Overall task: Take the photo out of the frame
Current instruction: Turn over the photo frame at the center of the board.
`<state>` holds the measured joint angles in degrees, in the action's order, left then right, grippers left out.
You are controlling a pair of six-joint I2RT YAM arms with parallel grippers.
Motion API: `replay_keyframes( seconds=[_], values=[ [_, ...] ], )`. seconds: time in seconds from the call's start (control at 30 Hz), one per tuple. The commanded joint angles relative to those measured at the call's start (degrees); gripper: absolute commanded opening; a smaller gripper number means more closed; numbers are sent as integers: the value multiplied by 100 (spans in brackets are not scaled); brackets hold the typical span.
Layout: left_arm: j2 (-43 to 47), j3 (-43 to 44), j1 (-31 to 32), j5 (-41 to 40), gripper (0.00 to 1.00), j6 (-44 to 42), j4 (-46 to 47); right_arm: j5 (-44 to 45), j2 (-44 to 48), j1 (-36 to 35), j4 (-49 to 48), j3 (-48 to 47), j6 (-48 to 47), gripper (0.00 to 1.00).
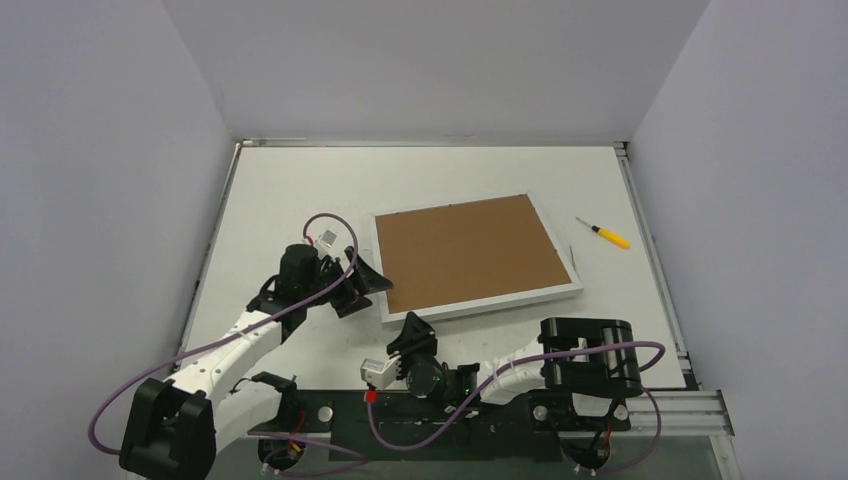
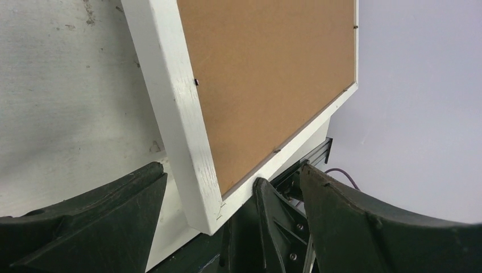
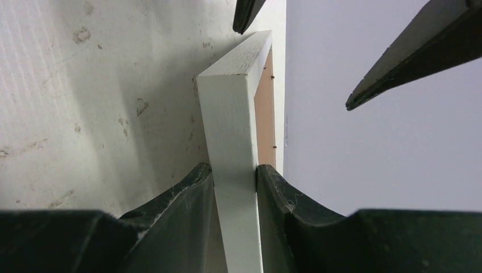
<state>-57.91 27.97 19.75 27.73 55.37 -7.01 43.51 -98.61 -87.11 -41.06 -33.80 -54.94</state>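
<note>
While your right end effector [image 3: 234,176] is clamped on the near white rail of the frame [image 1: 478,258], one finger on each face, your left end effector [image 2: 233,170] stands with its fingers wide apart on either side of the frame's lower-left corner. I can make out no contact there.

The frame sits back-up in the middle of the overhead view over the white tabletop [image 1: 300,190], with its brown backing board [image 1: 465,250] filling the opening. You cannot see the photo; judge it to be under that board, face down. The gripped rail is raised off the tabletop.

The step in hand looks like gripping the frame with both hands to shift it. Treat the right grip as an anchor: hold it steady and do not twist, since the rail is narrow and could slip out sideways. Small dark tabs [image 2: 195,82] dot the inner rim, and they probably pin the board. Later, work each one clear before you pry, starting at the corner nearest your left fingers. Lifting the board against a tab that is not yet clear could crack it or crease the print beneath.

A yellow-handled screwdriver [image 1: 609,236] lies right of the frame, well apart from both arms. Fetch it only if fingertips cannot shift the tabs.
</note>
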Motion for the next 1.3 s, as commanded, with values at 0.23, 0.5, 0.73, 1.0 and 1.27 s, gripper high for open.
replay_keyframes(
  seconds=[0.23, 0.5, 0.73, 1.0, 1.27],
  values=[
    [-620, -585, -216, 7, 82, 735, 1842, 255, 492, -86, -459, -244, 62, 5],
    [-1260, -678, -217, 235, 69, 990, 2748, 195, 461, -147, -281, -417, 123, 5],
    [-1517, -740, -221, 407, 37, 1376, 3625, 255, 326, -181, -202, -607, 105, 6],
    [-907, -563, -371, 184, 14, 1205, 2819, 544, 319, -238, -278, -615, -108, 36],
    [-494, -279, -594, 373, 13, 1117, 2280, 433, 1460, -193, -420, 132, 792, 99]
  ],
)
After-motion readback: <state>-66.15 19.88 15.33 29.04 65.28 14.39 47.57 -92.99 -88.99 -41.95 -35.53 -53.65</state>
